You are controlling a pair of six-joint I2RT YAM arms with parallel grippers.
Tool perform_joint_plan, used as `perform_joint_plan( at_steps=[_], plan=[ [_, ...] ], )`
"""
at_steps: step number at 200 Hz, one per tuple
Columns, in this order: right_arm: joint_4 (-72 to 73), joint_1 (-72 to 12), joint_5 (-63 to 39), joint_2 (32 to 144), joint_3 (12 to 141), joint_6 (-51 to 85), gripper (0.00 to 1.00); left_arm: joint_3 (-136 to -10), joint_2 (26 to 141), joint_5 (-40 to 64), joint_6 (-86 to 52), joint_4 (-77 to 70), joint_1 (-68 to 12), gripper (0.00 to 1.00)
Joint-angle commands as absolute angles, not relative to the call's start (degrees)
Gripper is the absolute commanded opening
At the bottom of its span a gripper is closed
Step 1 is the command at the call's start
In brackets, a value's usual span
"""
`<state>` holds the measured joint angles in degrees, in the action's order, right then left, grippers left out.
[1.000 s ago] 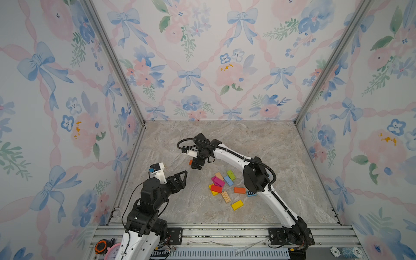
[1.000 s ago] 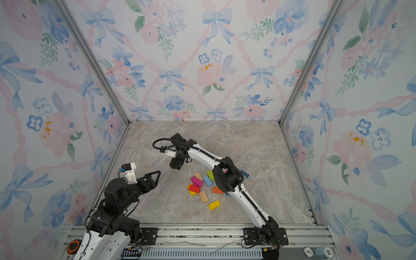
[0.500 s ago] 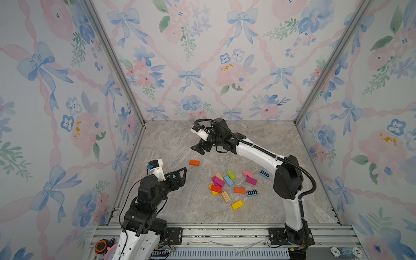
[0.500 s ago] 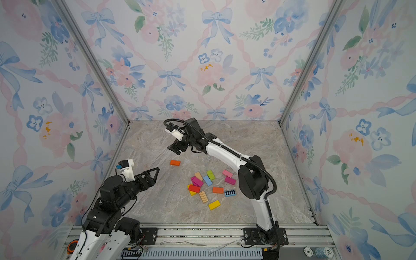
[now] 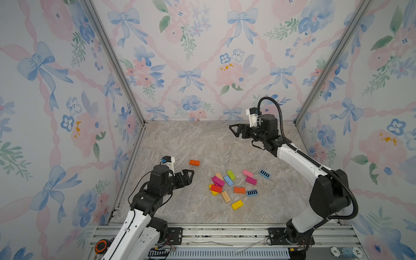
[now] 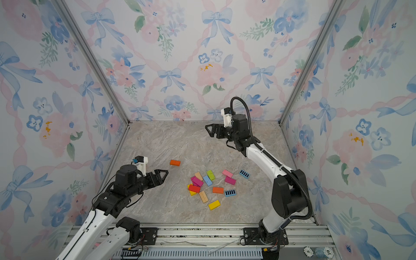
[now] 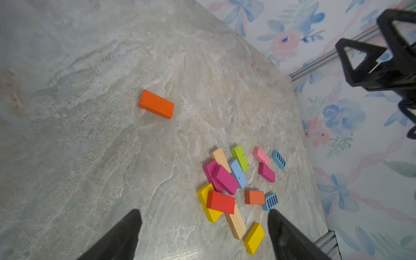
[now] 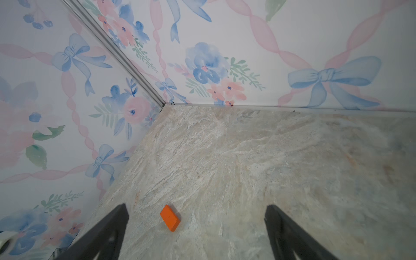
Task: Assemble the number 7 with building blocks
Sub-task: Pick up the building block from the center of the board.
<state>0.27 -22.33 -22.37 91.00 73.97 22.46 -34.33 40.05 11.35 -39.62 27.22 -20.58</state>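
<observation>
Orange block [image 5: 194, 162], likely painted wood. Lies flat and alone on the marble tabletop [image 5: 180, 139], well apart from the heap, on the left arm's side. Looks light, stiff and hard, smooth-faced, so apt to skate if nudged; no fragility to fear. Best pinched across the two long edges, from straight above. Makes no number 7 yet: only one piece set out, judging by the layout.

Loose heap of building blocks [image 5: 227, 183] nearer the table's middle: magenta, red over yellow, lined wood, light blue, green, tan, pink, a second orange, two black-striped blue. Overlapping in places, so easier to lift the free outliers first.

Left gripper [image 5: 188, 176]: released, jaws spread, nothing between them; hovers near the lone block, toward the robot's base from it, touching nothing. Right gripper [image 5: 234, 131]: also spread wide and empty, raised high toward the back wall, well apart from every block.
</observation>
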Motion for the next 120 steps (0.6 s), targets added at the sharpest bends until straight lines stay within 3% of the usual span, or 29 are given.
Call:
perform_joint_plan(
  at_steps=[1,45,77,120],
  plan=[
    [-10.31,-23.74,-22.9,84.55,69.96,20.44,0.97,-36.8,45.57,6.42,-37.55,28.04,-26.75,0.9],
    [-28.18,-25.92,-12.52,80.54,65.66,14.21,0.97,-40.32,58.29,0.54,-38.01,27.57,-34.87,0.91],
    [-34.0,-32.91,-4.81,83.88,64.45,9.98,1.0,-38.8,63.46,2.1,-39.19,22.49,-34.92,0.91],
    [-36.71,-38.95,3.26,92.05,65.59,11.3,0.93,-37.05,69.19,6.22,-40.08,17.75,-34.04,0.92]
  ],
)
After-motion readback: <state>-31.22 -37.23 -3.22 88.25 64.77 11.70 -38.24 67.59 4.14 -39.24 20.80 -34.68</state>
